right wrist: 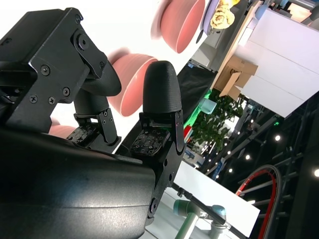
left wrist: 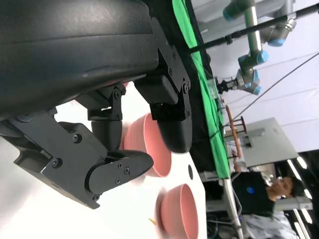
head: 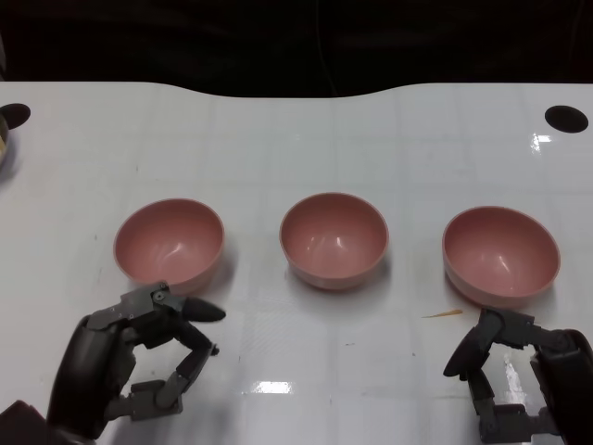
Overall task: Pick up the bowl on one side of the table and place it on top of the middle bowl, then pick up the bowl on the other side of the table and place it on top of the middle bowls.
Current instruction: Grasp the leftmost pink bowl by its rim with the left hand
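Observation:
Three pink bowls stand in a row across the white table: a left bowl (head: pixel 169 243), a middle bowl (head: pixel 334 239) and a right bowl (head: pixel 500 254), each upright and apart from the others. My left hand (head: pixel 139 357) hovers just in front of the left bowl, fingers apart, holding nothing. My right hand (head: pixel 519 380) sits in front of the right bowl, also empty with fingers apart. The left wrist view shows my left hand's fingers (left wrist: pixel 172 119) before the middle bowl (left wrist: pixel 149 149) and the right bowl (left wrist: pixel 179 211). The right wrist view shows the middle bowl (right wrist: pixel 132 84) and the left bowl (right wrist: pixel 182 20) beyond my fingers (right wrist: pixel 159 94).
A black round hole (head: pixel 566 118) marks the table's far right corner, another (head: pixel 17 115) the far left. A small tan sliver (head: pixel 443 314) lies near the right bowl. A person (left wrist: pixel 264 191) stands beyond the table in the left wrist view.

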Robot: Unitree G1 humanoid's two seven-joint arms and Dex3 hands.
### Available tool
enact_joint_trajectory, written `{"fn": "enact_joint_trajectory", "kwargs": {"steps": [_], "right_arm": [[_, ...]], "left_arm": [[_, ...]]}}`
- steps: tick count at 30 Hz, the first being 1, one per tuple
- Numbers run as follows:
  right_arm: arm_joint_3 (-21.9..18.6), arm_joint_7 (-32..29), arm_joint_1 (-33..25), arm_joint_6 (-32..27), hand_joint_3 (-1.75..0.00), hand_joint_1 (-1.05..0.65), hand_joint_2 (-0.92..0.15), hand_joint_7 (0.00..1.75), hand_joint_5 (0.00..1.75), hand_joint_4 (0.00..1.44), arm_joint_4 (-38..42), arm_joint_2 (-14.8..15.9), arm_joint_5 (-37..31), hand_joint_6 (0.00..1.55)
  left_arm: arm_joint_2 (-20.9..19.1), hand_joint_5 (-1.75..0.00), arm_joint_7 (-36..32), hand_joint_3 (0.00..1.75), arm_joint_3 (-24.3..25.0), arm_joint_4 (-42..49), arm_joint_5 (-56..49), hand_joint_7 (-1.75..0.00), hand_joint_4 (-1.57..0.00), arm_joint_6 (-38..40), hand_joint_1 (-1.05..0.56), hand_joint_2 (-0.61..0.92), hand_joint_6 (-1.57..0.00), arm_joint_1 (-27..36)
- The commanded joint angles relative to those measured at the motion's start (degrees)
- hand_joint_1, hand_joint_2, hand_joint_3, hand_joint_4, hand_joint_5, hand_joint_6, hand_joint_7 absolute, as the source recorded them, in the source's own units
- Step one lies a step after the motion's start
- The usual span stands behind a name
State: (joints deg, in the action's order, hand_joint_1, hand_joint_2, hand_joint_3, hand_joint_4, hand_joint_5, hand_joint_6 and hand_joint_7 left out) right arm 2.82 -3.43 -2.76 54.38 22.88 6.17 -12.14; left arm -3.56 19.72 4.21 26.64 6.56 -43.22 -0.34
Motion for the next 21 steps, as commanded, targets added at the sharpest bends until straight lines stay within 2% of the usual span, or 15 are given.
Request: {"fn": "enact_joint_trajectory", "kwargs": {"steps": [1, 3, 5, 12, 15, 21], "right_arm": [[0.0, 0.2, -0.6, -0.3, -1.59, 0.18, -0.22, 1.3, 1.54, 0.83, -1.0, 0.0, 0.8, 0.84], [0.1, 0.1, -0.6, -0.2, -1.59, 0.18, -0.22, 1.31, 1.55, 0.83, -1.0, -0.1, 0.7, 0.84], [0.0, -0.1, -0.6, -0.3, -1.6, 0.18, -0.22, 1.31, 1.55, 0.82, -1.1, 0.0, 0.3, 0.84], [0.0, -0.1, -0.6, -0.5, -1.6, 0.16, -0.23, 1.33, 1.58, 0.82, -1.2, -0.1, 0.7, 0.83], [0.0, 0.1, -0.5, -0.5, -1.61, 0.15, -0.23, 1.35, 1.59, 0.81, -1.2, 0.0, 0.9, 0.82], [-0.1, 0.2, -0.4, -0.3, -1.61, 0.12, -0.24, 1.37, 1.6, 0.81, -0.8, 0.1, 1.2, 0.81]], "left_arm": [[-1.8, -0.61, -3.7, 0.35, 0.3, -2.8, -4.6, -0.05, -0.69, 1.6, -0.21, 0.79, -0.78, 1.2], [-2.4, -0.43, -6.7, 0.15, 0.3, -4.7, -8.6, -0.01, -0.72, 3.4, -0.28, 0.88, -0.75, 1.5], [-3.1, -0.36, -10.0, 0.09, 0.3, -7.1, -13.2, 0.0, -0.72, 5.4, -0.32, 0.91, -0.73, 1.9], [-5.9, -0.26, -18.8, 0.05, -0.7, -16.2, -28.1, 0.0, -0.62, 12.7, -0.4, 0.92, -0.54, 2.0], [-7.4, -0.25, -22.7, 0.03, -1.7, -19.1, -35.3, 0.0, -0.62, 15.6, -0.38, 0.92, -0.53, 1.1], [-10.7, -0.19, -26.8, 0.04, -6.8, -24.3, -53.0, 0.0, -0.54, 27.9, -0.41, 0.92, -0.43, -1.5]]}}
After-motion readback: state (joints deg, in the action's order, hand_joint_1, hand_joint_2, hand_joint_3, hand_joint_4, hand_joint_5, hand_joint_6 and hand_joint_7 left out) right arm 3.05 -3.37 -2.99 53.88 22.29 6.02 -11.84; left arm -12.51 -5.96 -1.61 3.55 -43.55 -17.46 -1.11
